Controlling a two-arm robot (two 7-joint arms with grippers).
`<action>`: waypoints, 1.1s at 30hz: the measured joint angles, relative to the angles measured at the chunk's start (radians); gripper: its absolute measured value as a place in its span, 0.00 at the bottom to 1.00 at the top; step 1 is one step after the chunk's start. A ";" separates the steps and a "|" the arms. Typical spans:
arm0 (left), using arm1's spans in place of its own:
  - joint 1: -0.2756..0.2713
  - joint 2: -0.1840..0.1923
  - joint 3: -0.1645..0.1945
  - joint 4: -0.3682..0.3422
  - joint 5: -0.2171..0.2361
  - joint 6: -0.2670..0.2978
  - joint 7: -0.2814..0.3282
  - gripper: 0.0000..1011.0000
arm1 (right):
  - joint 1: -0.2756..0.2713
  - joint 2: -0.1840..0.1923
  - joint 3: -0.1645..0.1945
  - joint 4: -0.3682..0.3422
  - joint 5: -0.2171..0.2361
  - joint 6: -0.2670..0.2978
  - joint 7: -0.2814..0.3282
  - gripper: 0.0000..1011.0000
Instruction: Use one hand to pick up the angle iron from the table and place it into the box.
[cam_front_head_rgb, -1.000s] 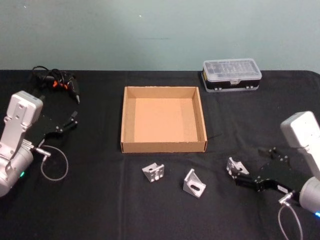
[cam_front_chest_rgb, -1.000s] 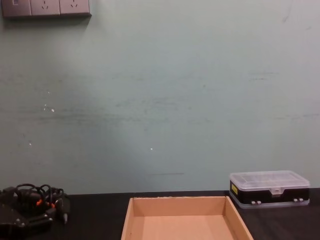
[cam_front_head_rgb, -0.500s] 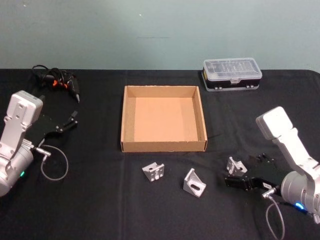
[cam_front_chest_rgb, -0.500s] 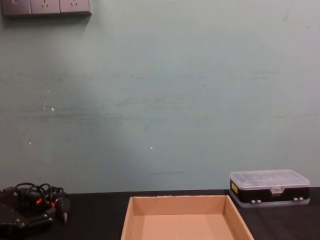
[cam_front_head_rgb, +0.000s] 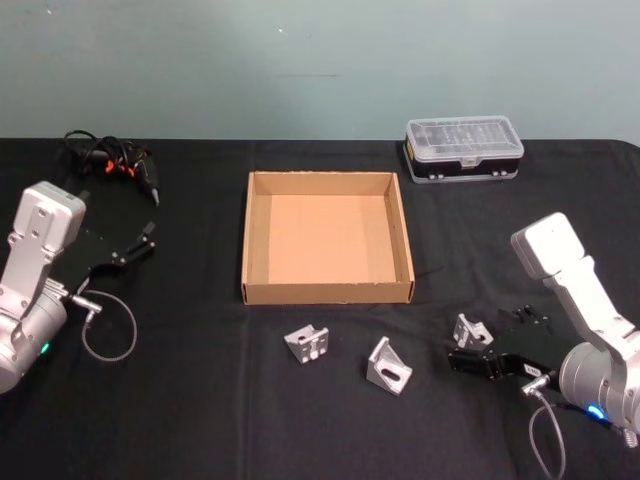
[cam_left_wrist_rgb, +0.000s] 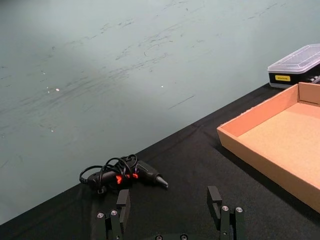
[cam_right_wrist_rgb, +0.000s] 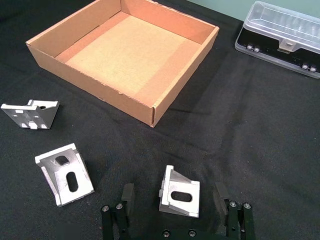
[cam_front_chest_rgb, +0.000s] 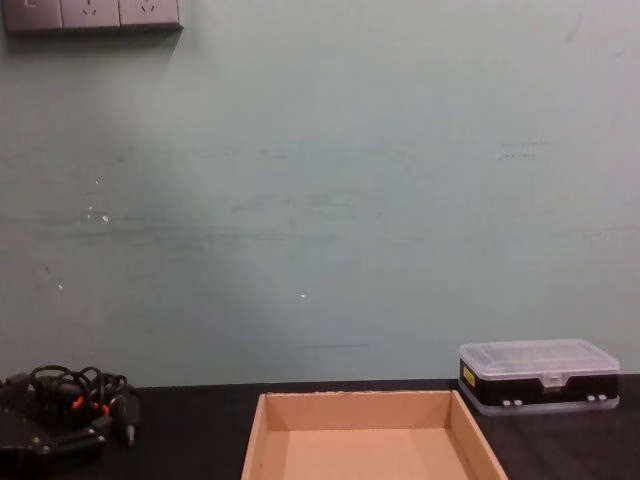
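Note:
Three silver angle irons lie on the black table (cam_front_head_rgb: 200, 400) in front of the tan cardboard box (cam_front_head_rgb: 327, 240): a left one (cam_front_head_rgb: 307, 343), a middle one (cam_front_head_rgb: 388, 366) and a right one (cam_front_head_rgb: 471, 330). My right gripper (cam_front_head_rgb: 487, 342) is down at the table, open, with the right angle iron (cam_right_wrist_rgb: 179, 192) between its fingers (cam_right_wrist_rgb: 127, 197) and not clamped. The other two angle irons (cam_right_wrist_rgb: 30, 114) (cam_right_wrist_rgb: 65, 172) lie off to one side, and the box (cam_right_wrist_rgb: 155, 107) stands beyond. My left gripper (cam_front_head_rgb: 140, 240) stays parked at the far left, open (cam_left_wrist_rgb: 169, 200).
A small black case with a clear lid (cam_front_head_rgb: 463, 150) stands at the back right of the box. A black and orange tool with a coiled cable (cam_front_head_rgb: 110, 165) lies at the back left. Bare tabletop lies to both sides of the box.
My right arm has swung and its gripper has moved forward and down, so its open fingers now straddle the right angle iron. In the last half second almost nothing moved. The left arm stayed still.

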 joint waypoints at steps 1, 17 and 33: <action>0.000 0.000 0.000 0.000 0.000 0.000 0.000 1.00 | 0.000 0.000 0.000 0.000 0.000 0.000 0.000 0.99; 0.000 0.000 0.000 0.000 0.000 0.000 0.000 1.00 | 0.002 0.001 -0.002 0.000 0.002 0.001 0.000 0.79; 0.000 0.000 0.000 0.000 0.000 0.000 0.000 1.00 | 0.003 0.002 -0.002 0.000 0.002 0.002 0.000 0.30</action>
